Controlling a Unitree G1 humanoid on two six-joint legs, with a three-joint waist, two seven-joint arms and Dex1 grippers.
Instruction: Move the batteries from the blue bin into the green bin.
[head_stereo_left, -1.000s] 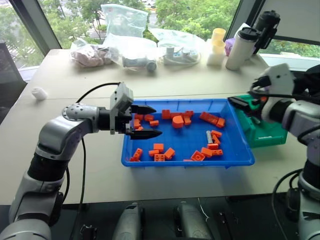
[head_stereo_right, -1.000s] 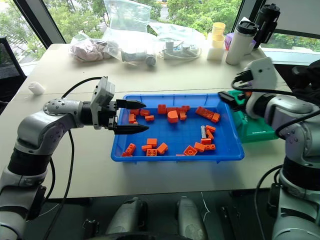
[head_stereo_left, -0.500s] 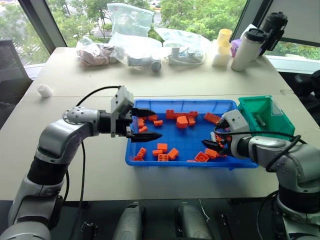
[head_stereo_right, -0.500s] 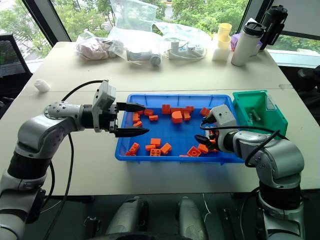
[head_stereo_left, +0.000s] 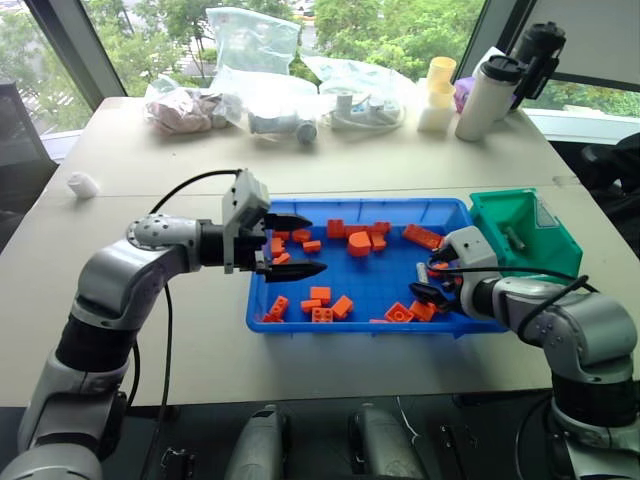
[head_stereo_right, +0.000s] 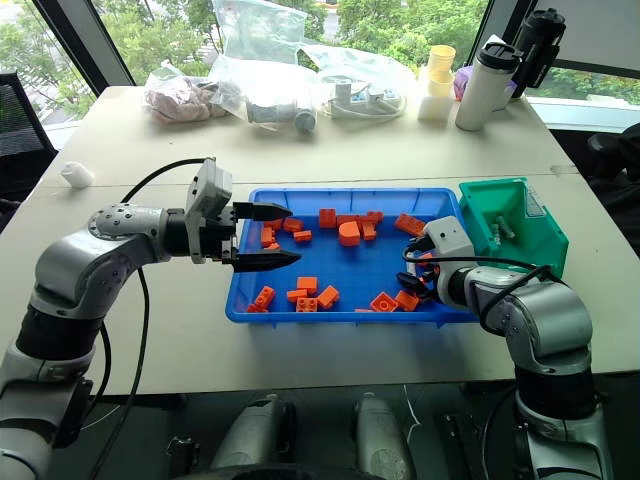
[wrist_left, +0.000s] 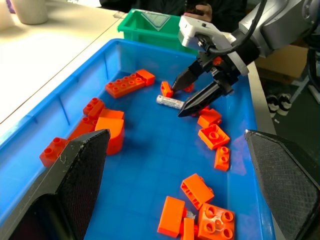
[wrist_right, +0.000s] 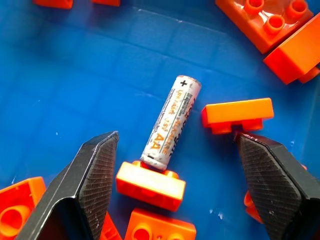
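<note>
- Our right gripper (wrist_right: 172, 200) is down in the blue bin (head_stereo_left: 380, 290), lower right of the head view, jaws spread wide and holding nothing.
- The AA battery (wrist_right: 171, 122) lies flat on the bin floor right between the two jaws, its long axis running roughly away from the wrist, plus end farthest from us. So we'd guess closing pinches it across its width.
- One orange brick (wrist_right: 150, 185) touches its near end and another (wrist_right: 237, 115) sits just beside it, so it's crowded.
- Our left gripper (head_stereo_left: 285, 245) hovers over the bin's left end, jaws open and empty, well apart from the battery.
- The green bin (head_stereo_left: 525, 232) sits against the blue bin's right end on the pale bench (head_stereo_left: 200, 170); a grey piece inside it looks like another battery.
</note>
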